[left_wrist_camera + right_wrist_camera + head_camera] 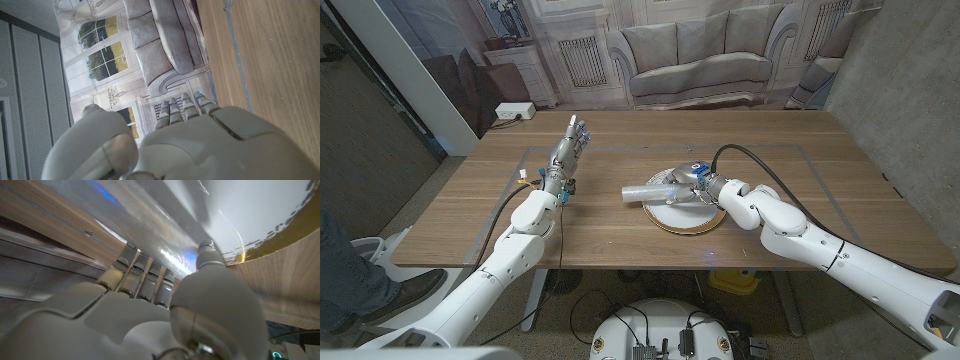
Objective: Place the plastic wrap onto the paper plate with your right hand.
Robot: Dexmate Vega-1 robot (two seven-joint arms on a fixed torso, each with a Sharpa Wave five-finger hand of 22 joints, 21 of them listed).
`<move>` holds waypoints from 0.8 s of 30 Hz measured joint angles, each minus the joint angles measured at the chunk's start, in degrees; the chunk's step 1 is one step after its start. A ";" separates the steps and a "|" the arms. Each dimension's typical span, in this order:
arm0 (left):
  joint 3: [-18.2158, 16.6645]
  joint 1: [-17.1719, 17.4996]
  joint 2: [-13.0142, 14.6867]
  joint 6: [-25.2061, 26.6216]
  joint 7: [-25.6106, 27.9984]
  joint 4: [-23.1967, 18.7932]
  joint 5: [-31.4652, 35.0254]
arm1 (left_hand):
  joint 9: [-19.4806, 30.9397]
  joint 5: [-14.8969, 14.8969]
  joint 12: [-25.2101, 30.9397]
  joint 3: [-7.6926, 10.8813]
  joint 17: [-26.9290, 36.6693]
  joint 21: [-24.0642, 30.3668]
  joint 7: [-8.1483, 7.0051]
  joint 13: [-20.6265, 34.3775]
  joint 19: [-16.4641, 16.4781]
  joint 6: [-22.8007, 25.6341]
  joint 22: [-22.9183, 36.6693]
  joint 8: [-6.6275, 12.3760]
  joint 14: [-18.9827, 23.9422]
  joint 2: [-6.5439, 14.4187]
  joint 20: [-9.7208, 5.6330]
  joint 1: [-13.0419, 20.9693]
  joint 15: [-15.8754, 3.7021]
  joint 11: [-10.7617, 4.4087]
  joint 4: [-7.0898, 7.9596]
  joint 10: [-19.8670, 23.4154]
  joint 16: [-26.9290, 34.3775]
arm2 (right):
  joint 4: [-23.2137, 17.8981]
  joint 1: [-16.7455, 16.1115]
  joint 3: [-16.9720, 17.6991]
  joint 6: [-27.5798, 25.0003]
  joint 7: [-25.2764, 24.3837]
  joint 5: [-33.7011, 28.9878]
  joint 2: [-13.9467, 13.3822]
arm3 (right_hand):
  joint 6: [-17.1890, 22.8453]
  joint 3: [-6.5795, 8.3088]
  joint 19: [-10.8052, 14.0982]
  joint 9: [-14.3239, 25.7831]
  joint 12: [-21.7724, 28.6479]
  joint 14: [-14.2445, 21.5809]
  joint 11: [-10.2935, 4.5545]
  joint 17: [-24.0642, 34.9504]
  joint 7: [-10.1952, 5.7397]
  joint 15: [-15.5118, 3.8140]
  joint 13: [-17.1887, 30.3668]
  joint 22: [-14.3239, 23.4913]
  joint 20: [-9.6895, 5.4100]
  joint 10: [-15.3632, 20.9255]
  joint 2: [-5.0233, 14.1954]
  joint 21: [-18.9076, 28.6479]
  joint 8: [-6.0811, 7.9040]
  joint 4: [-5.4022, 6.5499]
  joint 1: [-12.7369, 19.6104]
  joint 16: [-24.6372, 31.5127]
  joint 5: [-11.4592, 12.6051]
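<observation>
Reaching up from the lower left corner of the head view, the left arm ends in the left hand (567, 146) at the left-centre of the frame, raised over the wooden surface (620, 135) with its fingers (578, 129) straight, slightly apart and holding nothing. In the left wrist view the back of that same hand (200, 145) fills the lower part, its fingers (182, 105) extended side by side with the printed sofa-and-window backdrop beyond them.

Near the middle of the head view lies the plastic wrap (655, 190), a clear roll stretched across the left edge of the paper plate (682, 215); its left end juts past the rim over the bare wood, and its right end sits over the plate. The plate is white with a gold rim.

Just right of centre, the right hand (698, 183) grips the roll's right end above the plate, the arm coming in from the lower right corner. The right wrist view shows its fingers (142, 277) curled around the shiny wrap (165, 225), thumb pressed on it, with the plate's white face and gold rim (270, 242) close behind.
</observation>
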 measured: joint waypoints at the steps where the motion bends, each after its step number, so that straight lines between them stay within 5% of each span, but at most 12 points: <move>1: 0.02 0.00 0.02 0.04 0.01 -0.02 0.00 | 0.00 0.00 0.00 0.00 0.00 0.00 0.00 0.00 0.00 0.00 0.00 0.00 0.00 0.00 0.00 0.00 0.00 0.00 0.00 0.00 0.00 | -0.04 0.05 0.00 0.01 0.28 0.01 -0.02 | -0.53 -0.14 -0.31 -0.11 0.00 -0.62 0.05 0.00 -0.08 0.11 0.00 0.00 0.07 -0.69 -0.08 -0.36 0.02 0.00 -0.21 -0.07 0.03; 24: 0.37 -0.76 -0.13 0.61 -0.10 0.36 0.10 | 0.00 0.00 0.00 -0.01 0.00 0.00 0.00 0.00 0.00 0.00 0.00 0.00 0.00 0.23 0.00 0.23 0.00 0.00 0.02 0.00 0.00 | -0.83 1.27 -0.53 -1.57 5.98 -0.93 -0.05 | -13.24 -2.07 -5.26 -1.73 0.00 -10.77 2.08 -0.16 0.35 0.99 0.30 0.15 0.45 -12.66 -3.16 -5.79 -0.16 -0.31 -3.67 -0.07 1.59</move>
